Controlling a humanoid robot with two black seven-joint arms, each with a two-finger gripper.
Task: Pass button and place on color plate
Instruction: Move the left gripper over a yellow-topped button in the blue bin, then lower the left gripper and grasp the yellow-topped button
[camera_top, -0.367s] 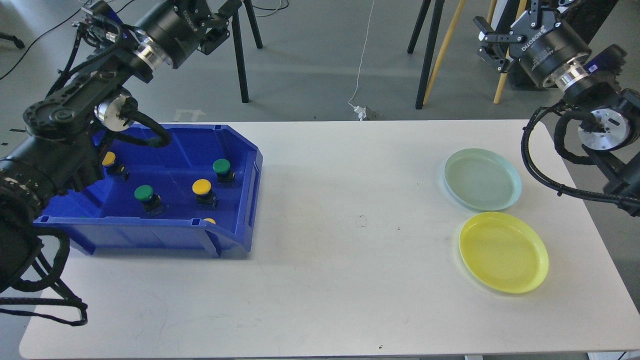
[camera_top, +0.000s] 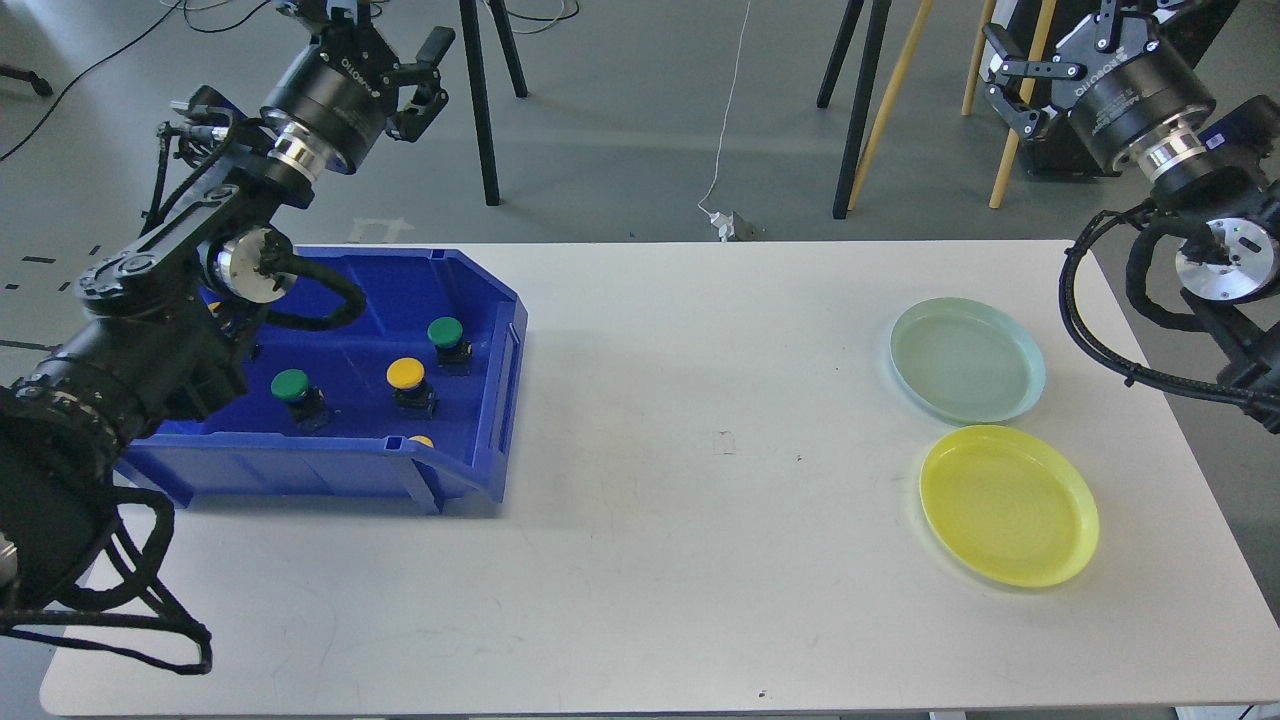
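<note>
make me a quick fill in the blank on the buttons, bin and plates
The buttons sit inside a ____ bin.
Nearest the table's front edge lies the ____ plate.
The pale green plate holds ____ buttons.
The green button nearest the bin's right wall stands behind a ____ button.

Missing words: blue; yellow; no; yellow
</note>
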